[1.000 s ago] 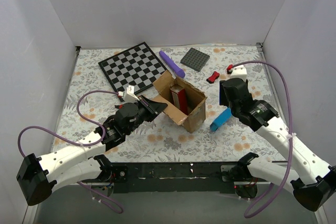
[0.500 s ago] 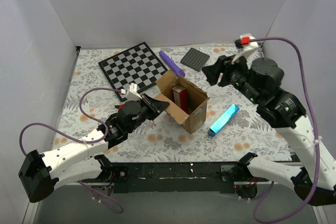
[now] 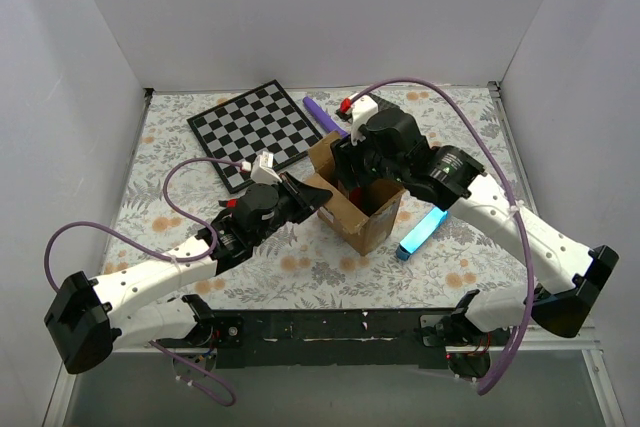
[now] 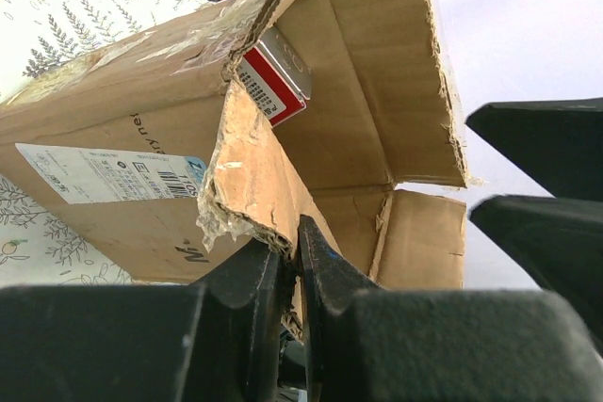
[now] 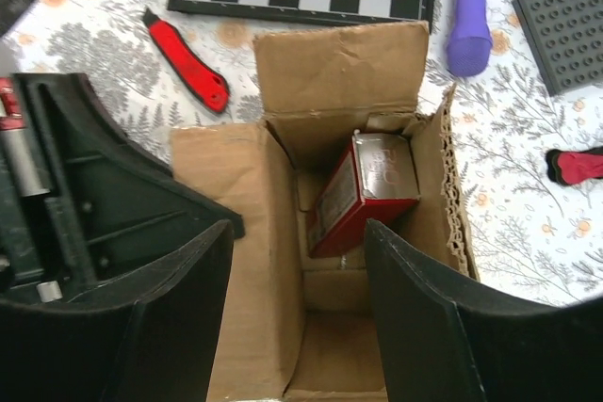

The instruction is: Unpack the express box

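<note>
**Right claw open above the box, left claw pinching a flap**

The box (image 3: 364, 225) stands in the middle of the flowered table (image 3: 300, 267), just off the near right corner of the chessboard (image 3: 255, 129). Its top is open and its flaps stand up. One far flap rises toward the board, and the edges of the side flaps are torn and ragged. Scraps of clear tape cling to the torn edge seen from the left wrist. A white printed label (image 4: 108, 173) is stuck on an outer wall.

The left claw (image 4: 292, 247) reaches in from the near left. Its two fingers are pressed together on the torn edge of the box's left flap, with the cardboard caught between them.

The right claw (image 5: 299, 242) hangs directly above the opening and points down into it. Its fingers are spread wide apart, one over the left wall and one over the right side. They hold nothing, and neither visibly touches the cardboard.

Inside the box a red carton (image 5: 363, 197) with a silvery end leans tilted against the far right corner.

A blue bar (image 3: 420, 232) lies on the table just right of the box. A purple stick (image 3: 322, 113) lies beyond the box, beside the chessboard's right edge. In the right wrist view a red knife (image 5: 188, 65) lies left of the box near the board. A grey studded plate (image 5: 568, 27) sits to the far right. A small red and black piece (image 5: 577, 165) lies right of the box.
</note>
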{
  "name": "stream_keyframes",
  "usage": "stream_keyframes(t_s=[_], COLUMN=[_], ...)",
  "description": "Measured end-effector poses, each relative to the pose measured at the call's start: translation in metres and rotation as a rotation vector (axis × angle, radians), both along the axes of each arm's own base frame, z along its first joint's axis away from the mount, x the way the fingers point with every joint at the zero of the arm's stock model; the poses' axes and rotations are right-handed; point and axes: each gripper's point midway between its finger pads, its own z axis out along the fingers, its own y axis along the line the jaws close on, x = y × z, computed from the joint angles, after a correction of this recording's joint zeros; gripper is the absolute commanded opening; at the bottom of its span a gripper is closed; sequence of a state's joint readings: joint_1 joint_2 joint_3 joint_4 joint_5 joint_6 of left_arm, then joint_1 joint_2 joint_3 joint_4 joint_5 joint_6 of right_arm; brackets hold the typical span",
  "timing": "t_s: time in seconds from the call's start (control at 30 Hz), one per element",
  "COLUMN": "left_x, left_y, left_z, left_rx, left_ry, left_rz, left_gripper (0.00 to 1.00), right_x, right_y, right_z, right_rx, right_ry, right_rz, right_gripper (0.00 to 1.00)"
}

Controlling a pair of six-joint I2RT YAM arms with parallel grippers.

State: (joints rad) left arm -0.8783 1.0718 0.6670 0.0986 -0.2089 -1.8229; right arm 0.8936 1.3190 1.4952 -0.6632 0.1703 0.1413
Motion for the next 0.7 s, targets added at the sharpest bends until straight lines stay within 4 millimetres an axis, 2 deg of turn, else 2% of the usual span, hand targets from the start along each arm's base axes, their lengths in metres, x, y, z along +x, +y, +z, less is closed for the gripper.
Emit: stream_keyframes(t_s=[0.33, 0.7], left_x=[0.000, -0.001], left_y=[-0.002, 0.000], left_z=[-0.001, -0.002], left_rx=[-0.003, -0.012], left_ry=[0.000, -0.005], left_rz=[-0.008, -0.010], left_gripper=[0.07, 0.08], right_x=[0.015, 0.035], right_y=[-0.014, -0.005], right_z=[-0.027, -0.072], right_rx=[-0.132, -0.269], right_ry=[-0.027, -0.005], right_rz=[-0.057, -0.058], right_gripper=[0.63, 0.61])
